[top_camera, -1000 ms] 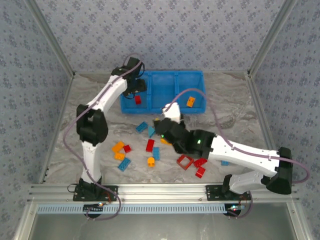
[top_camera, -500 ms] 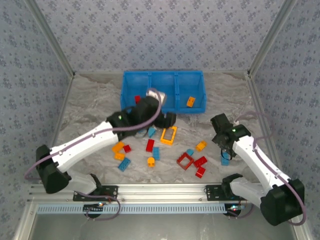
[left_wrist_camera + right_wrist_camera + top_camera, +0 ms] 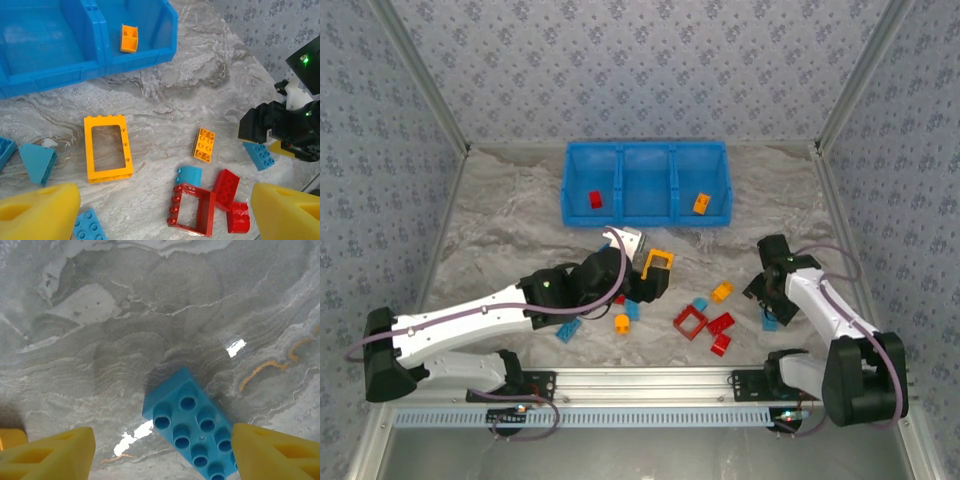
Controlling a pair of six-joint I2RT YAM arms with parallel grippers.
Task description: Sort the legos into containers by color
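Legos are mostly loose on the grey marble-look table [image 3: 500, 230], scattered in front of the glossy blue tray [image 3: 645, 146]. From overhead, one red brick [image 3: 596, 199] sits in its left compartment and one orange brick [image 3: 701, 203] in the right one. The left gripper [image 3: 642, 272] hangs over the middle of the pile, its arm covering a few pieces, with the yellow frame [image 3: 658, 262] poking out beside it. The right gripper [image 3: 767, 300] is over by a light blue brick [image 3: 770, 322]. Left wrist cam: chunky yellow fingers [image 3: 37, 210] spread wide with nothing in them, yellow frame flat on the table below, a hollow red frame [image 3: 192, 210] and a studded orange block [image 3: 204, 145] nearby, and the black right arm [image 3: 280, 127] at the edge. Right wrist cam: fingers wide apart too, gripping nothing, and the studded light blue brick lies flat on the shiny veined surface between them.
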